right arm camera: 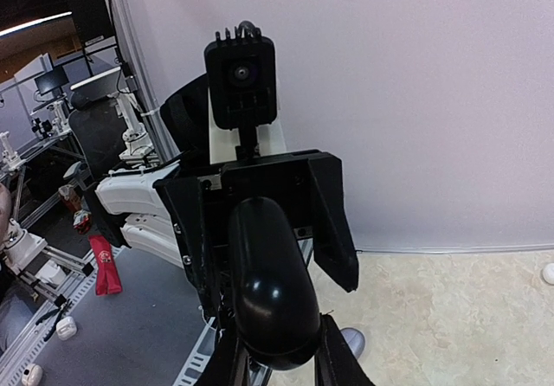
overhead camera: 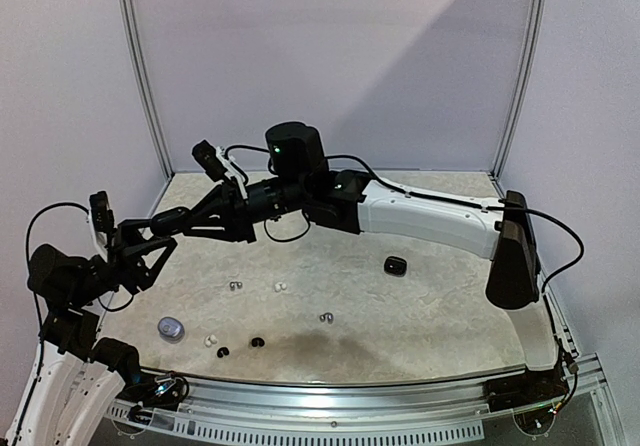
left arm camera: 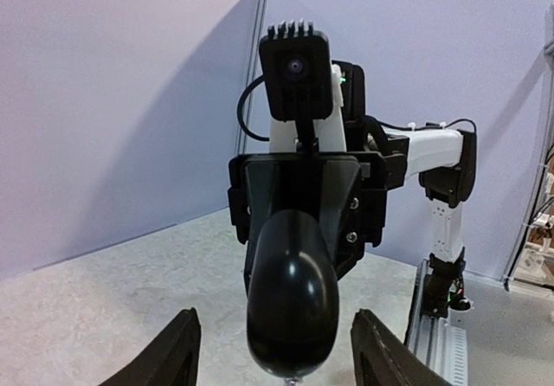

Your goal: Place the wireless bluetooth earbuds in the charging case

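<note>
Earbuds point(overhead camera: 280, 287) show from above; wrist views catch the charging case point(right arm camera: 268, 291).

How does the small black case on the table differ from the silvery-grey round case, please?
The small black case is dark and lies alone, right of centre. The silvery-grey round case is pale, sits nearer the front left edge, and has tiny loose earbuds close by. Both rest on the beige table.

Plain pale lilac wall panels point(overhead camera: 330, 56) enclose a beige mottled stone-pattern tabletop point(overhead camera: 420, 316) on three sides; slim silver metal posts point(overhead camera: 141, 66) stand at the back corners; a ribbed aluminium rail point(overhead camera: 350, 398) edges the near side; outside lies a grey workshop floor point(right arm camera: 147, 317) beneath a bright ceiling strip light point(right arm camera: 35, 24).
</note>
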Controlling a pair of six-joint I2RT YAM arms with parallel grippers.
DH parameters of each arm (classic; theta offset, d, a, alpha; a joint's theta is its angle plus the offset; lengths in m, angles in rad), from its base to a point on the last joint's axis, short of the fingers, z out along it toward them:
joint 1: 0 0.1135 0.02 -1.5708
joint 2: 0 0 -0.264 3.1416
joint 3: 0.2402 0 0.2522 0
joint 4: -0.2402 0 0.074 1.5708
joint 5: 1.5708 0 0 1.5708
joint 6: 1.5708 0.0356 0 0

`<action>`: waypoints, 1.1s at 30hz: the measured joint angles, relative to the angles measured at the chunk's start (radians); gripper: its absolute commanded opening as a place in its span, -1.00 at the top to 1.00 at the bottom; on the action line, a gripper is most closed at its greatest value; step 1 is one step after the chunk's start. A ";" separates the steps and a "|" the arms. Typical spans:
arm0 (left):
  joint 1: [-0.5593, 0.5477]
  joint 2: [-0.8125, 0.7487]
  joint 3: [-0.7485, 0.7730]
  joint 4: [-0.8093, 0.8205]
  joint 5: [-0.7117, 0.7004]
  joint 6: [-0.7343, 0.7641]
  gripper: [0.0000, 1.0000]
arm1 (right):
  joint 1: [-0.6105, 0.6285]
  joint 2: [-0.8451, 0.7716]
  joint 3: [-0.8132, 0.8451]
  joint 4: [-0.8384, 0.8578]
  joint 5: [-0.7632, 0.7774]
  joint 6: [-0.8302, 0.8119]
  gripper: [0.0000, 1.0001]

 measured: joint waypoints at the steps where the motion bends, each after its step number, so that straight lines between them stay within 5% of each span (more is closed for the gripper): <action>1: 0.001 -0.002 0.000 -0.002 0.001 0.006 -0.12 | 0.003 0.000 -0.003 0.002 0.000 -0.002 1.00; 7: 0.004 -0.005 -0.002 0.003 0.007 0.016 0.48 | 0.011 0.000 -0.010 0.005 0.008 -0.010 1.00; 11: 0.004 -0.005 -0.002 0.006 0.022 0.024 0.63 | 0.011 0.000 -0.011 0.005 0.016 -0.014 1.00; 14: 0.004 -0.004 -0.002 0.007 0.023 0.021 1.00 | 0.011 0.000 -0.011 0.005 0.016 -0.016 1.00; 15: 0.004 -0.004 -0.002 0.007 0.023 0.021 1.00 | 0.011 0.000 -0.011 0.005 0.016 -0.017 0.92; 17: 0.004 -0.004 -0.002 0.007 0.023 0.021 1.00 | 0.011 0.000 -0.011 0.005 0.016 -0.017 0.37; 20: 0.004 -0.004 -0.002 0.004 0.023 0.023 1.00 | 0.011 -0.002 -0.012 -0.006 0.037 -0.032 0.05; 33: -0.002 -0.003 0.035 -0.144 0.074 0.249 1.00 | 0.025 -0.005 0.000 -0.085 0.120 -0.099 0.11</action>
